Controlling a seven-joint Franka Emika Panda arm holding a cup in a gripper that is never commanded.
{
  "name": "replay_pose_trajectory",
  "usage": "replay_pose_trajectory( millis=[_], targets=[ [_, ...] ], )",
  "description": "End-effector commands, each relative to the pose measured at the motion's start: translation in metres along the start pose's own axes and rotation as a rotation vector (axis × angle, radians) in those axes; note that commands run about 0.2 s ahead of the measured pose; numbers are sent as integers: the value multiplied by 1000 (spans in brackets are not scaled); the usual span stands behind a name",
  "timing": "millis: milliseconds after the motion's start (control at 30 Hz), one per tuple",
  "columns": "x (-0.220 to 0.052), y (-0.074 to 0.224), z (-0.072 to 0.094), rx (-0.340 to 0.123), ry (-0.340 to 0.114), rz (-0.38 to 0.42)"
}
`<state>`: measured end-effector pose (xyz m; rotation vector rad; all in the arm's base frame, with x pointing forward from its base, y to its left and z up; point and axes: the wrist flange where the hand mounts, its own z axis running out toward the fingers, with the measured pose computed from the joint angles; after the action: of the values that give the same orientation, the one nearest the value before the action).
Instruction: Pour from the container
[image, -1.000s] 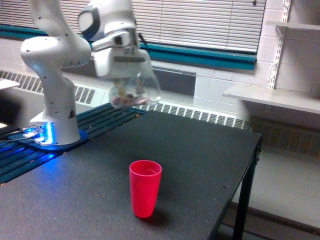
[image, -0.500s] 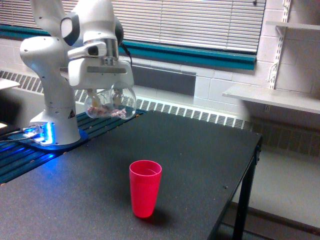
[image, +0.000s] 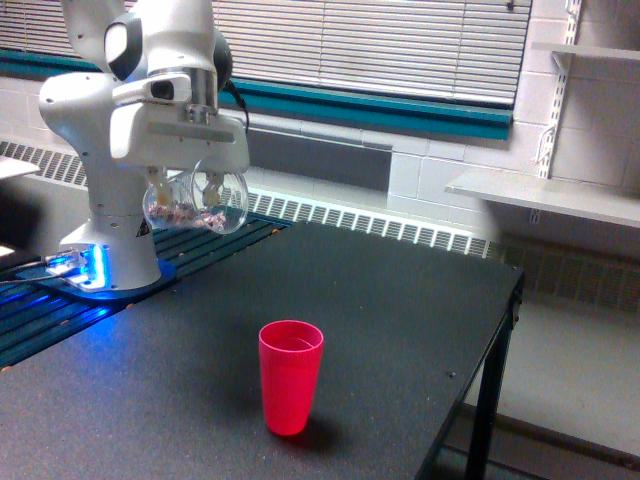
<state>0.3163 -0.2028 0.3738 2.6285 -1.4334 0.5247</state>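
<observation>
The container (image: 195, 203), a clear see-through cup with small pinkish pieces in it, hangs in the air at the exterior view's upper left. My gripper (image: 190, 190) is shut on it from above, its white fingers showing through the plastic. The cup looks tipped on its side, its exact tilt hard to tell. An opaque red cup (image: 290, 376) stands upright on the black table (image: 400, 320), well below the container and toward the exterior view's right of it.
The arm's white base (image: 110, 240) stands at the table's back left on a blue-lit plate. A radiator grille runs along the wall behind. The table's edge drops off at the exterior view's right, near a wall shelf (image: 550, 195).
The gripper with the container has swung toward the exterior view's left, away from above the red cup, and the container is still tipped. The red cup has not moved.
</observation>
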Motion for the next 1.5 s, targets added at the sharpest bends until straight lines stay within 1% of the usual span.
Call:
replay_pose_trajectory(
  millis=[33,300,467,667,867,1000,1267,1500],
  targets=[
    [-2,-22,8,-12,-11,13],
    [3,-50,19,-23,-20,-5],
    [7,-59,25,-28,-19,3],
    [5,-61,35,-35,-24,23],
    [11,-58,37,-46,-14,33],
    [12,-57,39,-54,-17,37],
    [13,-62,47,-64,-27,29],
    [21,-69,52,-81,-24,12]
  ],
)
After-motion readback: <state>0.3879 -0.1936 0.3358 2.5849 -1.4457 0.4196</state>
